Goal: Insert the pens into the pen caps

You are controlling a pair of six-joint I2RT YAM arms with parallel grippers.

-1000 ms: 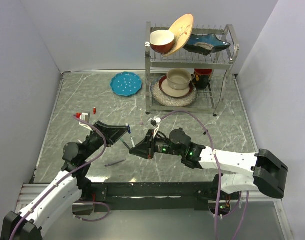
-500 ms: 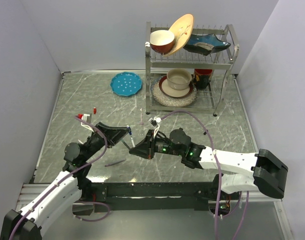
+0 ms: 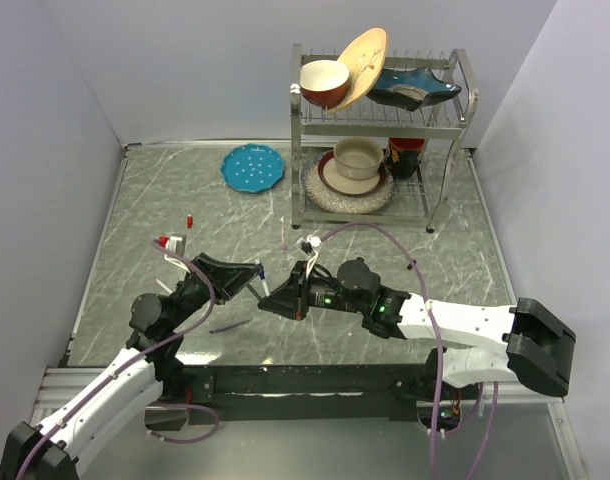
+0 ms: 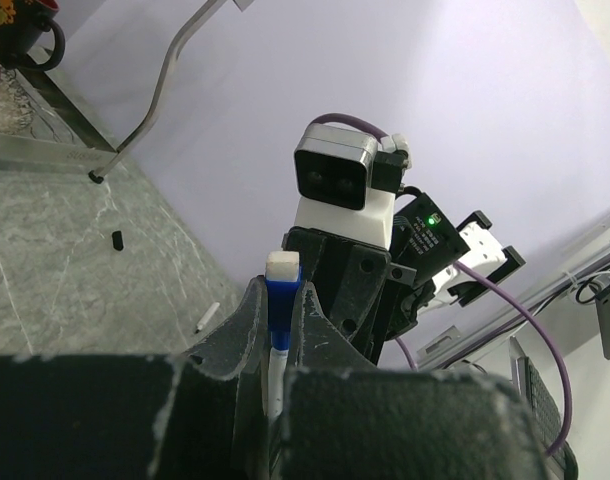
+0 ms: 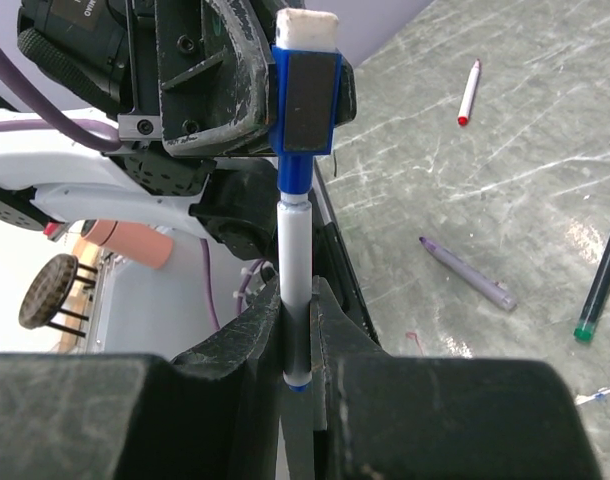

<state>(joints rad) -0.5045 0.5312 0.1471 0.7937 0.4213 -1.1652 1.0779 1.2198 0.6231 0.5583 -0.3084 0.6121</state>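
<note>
- Comparing with a second ago, the left pincer point(image 3: 255, 271) has crept down and closer to the right pincer point(image 3: 272, 299), which has barely moved. The gap between them has narrowed.
- That reads as the blue cap point(image 5: 305, 88) being pushed onto the blue pen point(image 5: 294, 262). The pen's white neck meets the cap's mouth, so this pair looks nearly seated, though I cannot tell whether it is fully home.
- The left pincer is clamped on the cap and the right pincer on the barrel's lower end, both held in the air above the desk point(image 3: 145, 190).
- The cap is glossy blue plastic, flat-sided, with a white plug on top. The barrel is smooth, white and round, and the pincer fingers are scuffed black.
- A red-ended pen point(image 5: 469, 92) and a dark green pen point(image 5: 605, 270) lie loose on the veined, grey-green, stone-look desk. The red cap point(image 3: 189, 220) lies apart from them, so more pairs probably remain.
</note>
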